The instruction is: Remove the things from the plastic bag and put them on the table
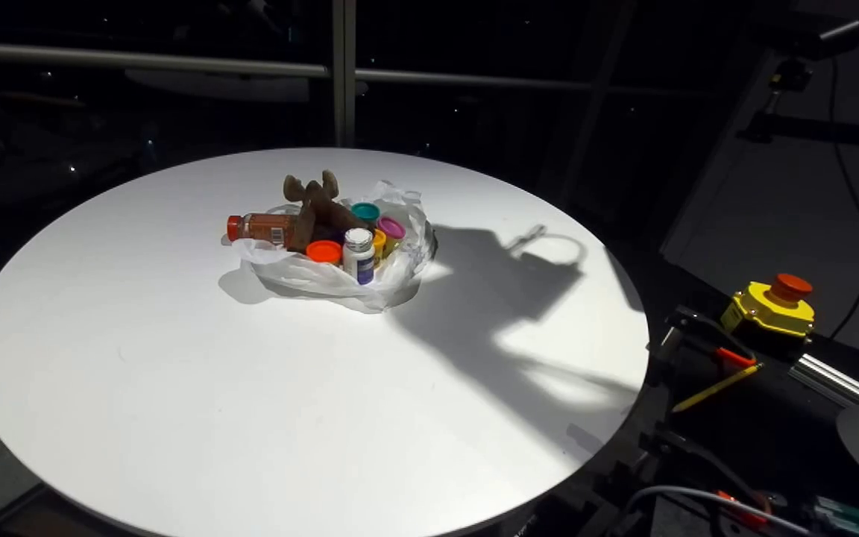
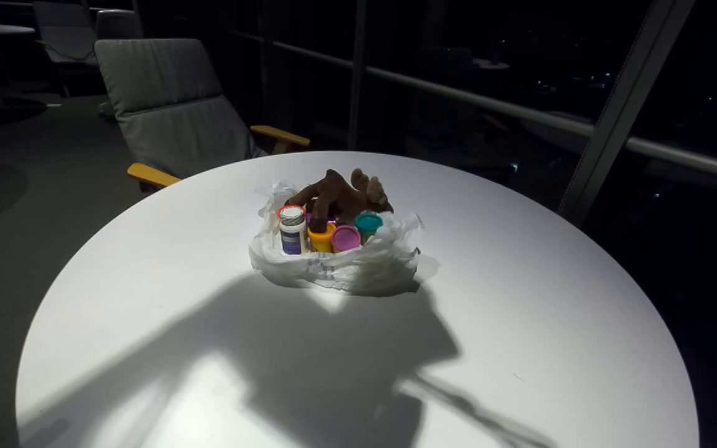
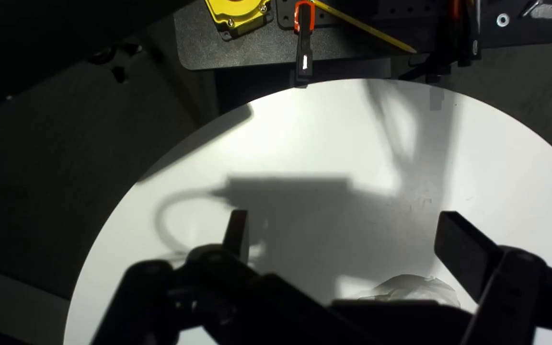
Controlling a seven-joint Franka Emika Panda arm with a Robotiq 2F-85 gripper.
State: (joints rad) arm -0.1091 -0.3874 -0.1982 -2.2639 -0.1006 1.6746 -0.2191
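Observation:
The white plastic bag [image 1: 288,272] lies opened out on the round white table [image 1: 250,418]. In it are a brown toy animal [image 1: 318,205], a white pill bottle [image 1: 359,261] standing upright, and several small tubs with red [image 1: 324,252], teal [image 1: 365,212], pink [image 1: 391,227] and yellow [image 2: 322,238] tops. A red-capped bottle [image 1: 265,228] lies on its side over the bag's edge. My gripper [image 3: 343,230] shows only in the wrist view, open and empty above the table. Part of the bag [image 3: 417,286] shows there; its contents are hidden behind the gripper.
A black stand beside the table holds a yellow emergency stop with a red button [image 1: 772,306], a yellow pencil [image 1: 716,388] and orange-black clamps [image 3: 304,43] at the table's edge. A grey chair [image 2: 172,118] stands behind the table. The arm's shadow falls across the tabletop.

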